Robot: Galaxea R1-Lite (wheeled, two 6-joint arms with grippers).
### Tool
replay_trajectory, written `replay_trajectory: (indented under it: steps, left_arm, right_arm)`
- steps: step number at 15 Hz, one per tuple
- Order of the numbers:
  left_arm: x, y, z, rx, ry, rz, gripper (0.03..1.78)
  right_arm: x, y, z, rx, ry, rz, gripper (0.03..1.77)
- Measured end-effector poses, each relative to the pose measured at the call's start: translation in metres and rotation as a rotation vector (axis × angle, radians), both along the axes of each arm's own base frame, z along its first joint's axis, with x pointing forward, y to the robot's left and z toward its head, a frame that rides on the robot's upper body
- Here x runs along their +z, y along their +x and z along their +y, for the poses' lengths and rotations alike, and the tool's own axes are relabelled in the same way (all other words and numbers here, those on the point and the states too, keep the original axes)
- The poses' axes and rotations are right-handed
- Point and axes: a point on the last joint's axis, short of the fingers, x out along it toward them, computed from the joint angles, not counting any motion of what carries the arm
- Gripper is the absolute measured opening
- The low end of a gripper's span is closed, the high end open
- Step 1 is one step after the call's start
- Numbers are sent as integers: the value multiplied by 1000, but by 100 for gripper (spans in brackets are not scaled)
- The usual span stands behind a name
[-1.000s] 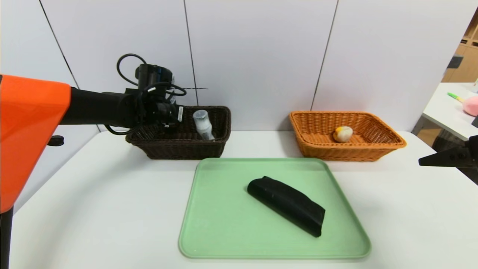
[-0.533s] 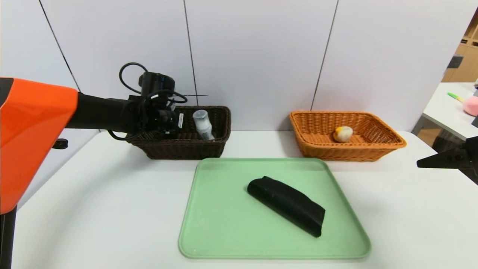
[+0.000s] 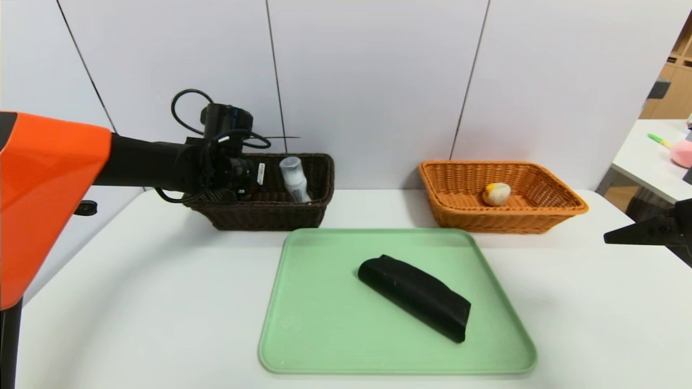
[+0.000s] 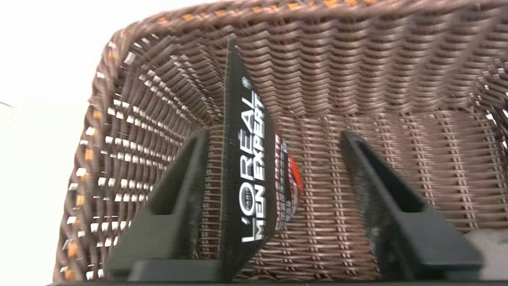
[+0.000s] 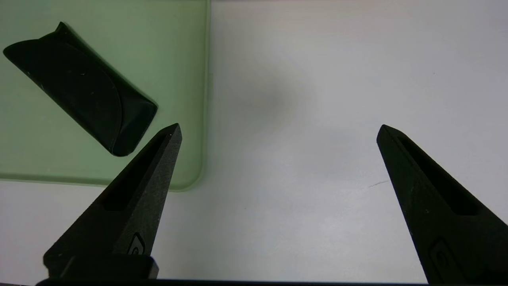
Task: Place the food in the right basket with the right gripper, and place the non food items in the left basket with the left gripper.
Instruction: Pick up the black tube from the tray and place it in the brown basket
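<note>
Dark wicker left basket (image 4: 357,79) surrounds the left gripper (image 4: 274,159), whose spread fingers have released the L'Oréal tube (image 4: 248,167); right gripper (image 5: 278,131) idles open at the far right.

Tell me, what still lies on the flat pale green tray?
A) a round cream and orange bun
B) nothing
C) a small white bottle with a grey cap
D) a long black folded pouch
D: only the long black folded pouch lies on the pale green tray; the bottle and bun sit in the baskets.
</note>
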Motion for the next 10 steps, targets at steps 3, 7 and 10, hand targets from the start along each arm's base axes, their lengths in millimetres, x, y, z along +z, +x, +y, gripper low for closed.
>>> replay_trajectory:
  steps: [3,7,10]
  left_arm:
    - [12,3,0,67,43,-102,137]
    - [31,3,2,112,168,-234,150]
    - [41,-5,4,99,186,-229,157]
  right_arm:
    - [0,-1,0,0,2,2,170]
    - [-1,-2,0,2,2,3,170]
    - [0,-4,0,0,2,-3,170]
